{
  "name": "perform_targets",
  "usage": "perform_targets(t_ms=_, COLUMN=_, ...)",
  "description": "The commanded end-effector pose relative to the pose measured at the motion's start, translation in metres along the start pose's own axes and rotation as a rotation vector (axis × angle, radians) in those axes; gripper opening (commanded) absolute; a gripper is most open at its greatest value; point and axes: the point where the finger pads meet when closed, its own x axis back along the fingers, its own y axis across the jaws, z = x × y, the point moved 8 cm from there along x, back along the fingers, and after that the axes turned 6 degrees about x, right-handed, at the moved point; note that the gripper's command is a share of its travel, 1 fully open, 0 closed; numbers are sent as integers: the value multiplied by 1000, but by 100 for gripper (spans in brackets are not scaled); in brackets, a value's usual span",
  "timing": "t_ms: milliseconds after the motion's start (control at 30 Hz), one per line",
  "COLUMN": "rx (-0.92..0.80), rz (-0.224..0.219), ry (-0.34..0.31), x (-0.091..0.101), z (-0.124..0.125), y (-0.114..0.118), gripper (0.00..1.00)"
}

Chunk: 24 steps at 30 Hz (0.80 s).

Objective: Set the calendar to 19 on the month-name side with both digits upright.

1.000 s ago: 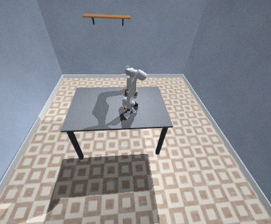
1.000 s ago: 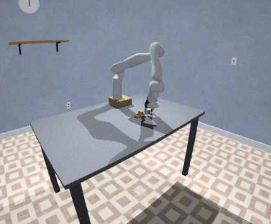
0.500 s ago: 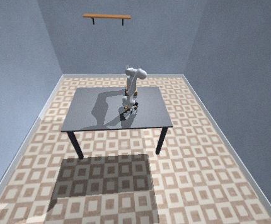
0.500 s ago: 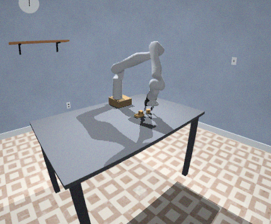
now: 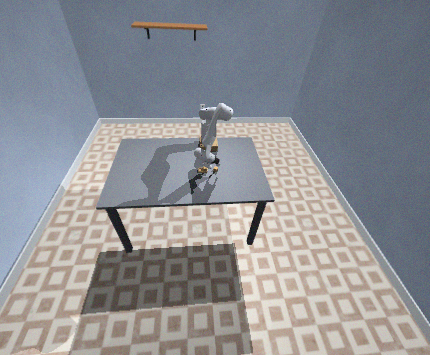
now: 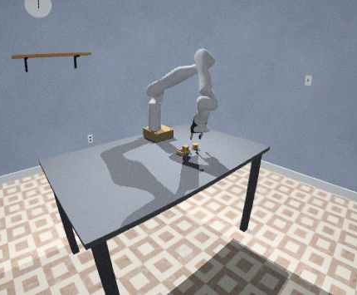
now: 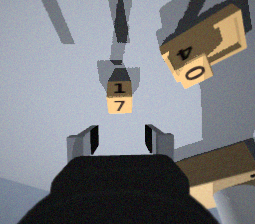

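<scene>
A loose wooden cube (image 5: 215,169) (image 6: 195,146) (image 7: 119,98) stands on the table beside the tray, clear of it. In the wrist view its bright face shows 7 and its shaded face shows 1, both upright in the picture. The small wooden tray (image 6: 181,153) (image 7: 235,31) holds the other cube (image 6: 185,148) (image 7: 195,73) at one end. That cube shows 0 on its bright face and an inverted-looking 4 on its shaded face. No month's name is readable. My gripper (image 6: 196,137) (image 7: 121,134) is open and empty, above and a little behind the loose cube.
The arm's wooden base block (image 5: 215,145) (image 6: 158,134) (image 7: 218,169) is at the back of the grey table (image 5: 133,175) (image 6: 75,187). The tray lies between the loose cube and the viewer's left in the top and exterior views. Arm shadows cross the table.
</scene>
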Motion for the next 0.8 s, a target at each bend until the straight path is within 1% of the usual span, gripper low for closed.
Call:
perform_targets(t_ms=0, rx=7, rz=3, ry=6, x=6, z=-4, y=-3, gripper=100)
perform_targets(t_ms=167, rx=7, rz=3, ry=6, x=9, z=-8, y=-3, gripper=100)
perform_targets(t_ms=500, rx=7, rz=2, ry=16, x=9, z=-9, y=-3, gripper=100)
perform_targets(t_ms=633, rx=7, rz=-3, ry=50, x=9, z=-12, y=-4, gripper=100)
perform_targets(t_ms=767, rx=7, rz=-10, ry=107, x=8, z=-16, y=-6, gripper=100)
